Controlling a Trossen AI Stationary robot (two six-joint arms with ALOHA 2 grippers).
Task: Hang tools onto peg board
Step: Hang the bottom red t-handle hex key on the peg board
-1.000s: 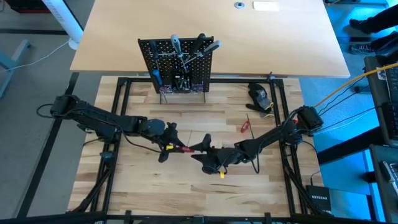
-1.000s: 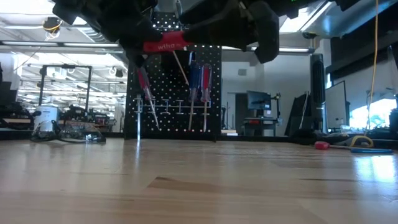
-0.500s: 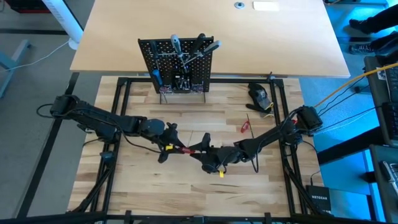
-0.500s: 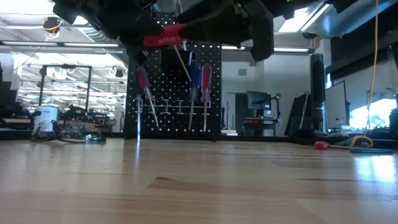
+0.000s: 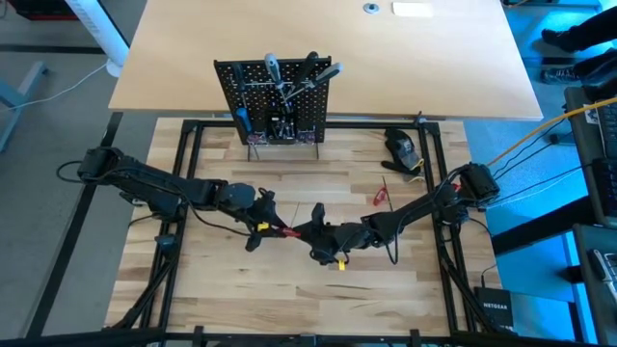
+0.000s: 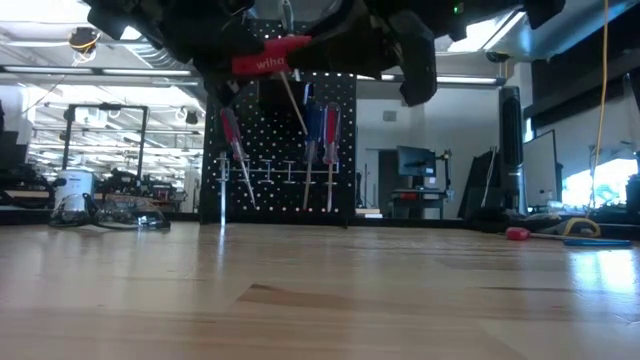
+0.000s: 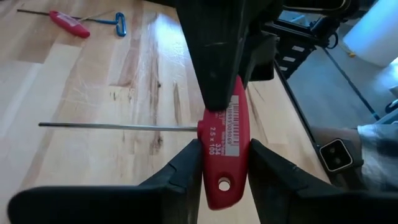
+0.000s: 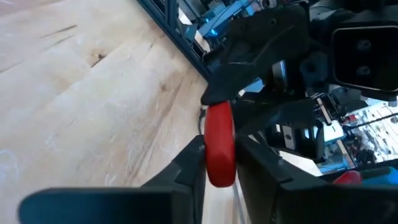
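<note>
I hold a red-handled key (image 7: 224, 155) between both sets of fingers, in the air above the middle of the desk (image 5: 222, 280). Its red handle is a flat bar, and in my left wrist view a thin silver shaft sticks out sideways from it, at a right angle to the handle's long axis, running level above the wood. In the low view the handle (image 6: 270, 62) lies nearly level, tipped up a little toward one end, with the shaft slanting down from it.

My left fingers (image 7: 189, 171) are closed down to the handle's width and press on both of its narrow edges near the end with the small hole. My right fingers (image 8: 193, 162) are closed just as narrowly on the same handle (image 8: 219, 152), gripping its other end. From above, my left gripper (image 5: 260, 229) and my right gripper (image 5: 313, 231) face each other with the key (image 5: 285, 232) bridging them.

The peg board (image 5: 280, 96) stands upright well beyond my fingers, at the far edge of the desk, with screwdrivers (image 6: 318, 130) already hanging on it. To my right side, a small red tool (image 5: 381, 196) lies on the desk, apart from my fingers.
</note>
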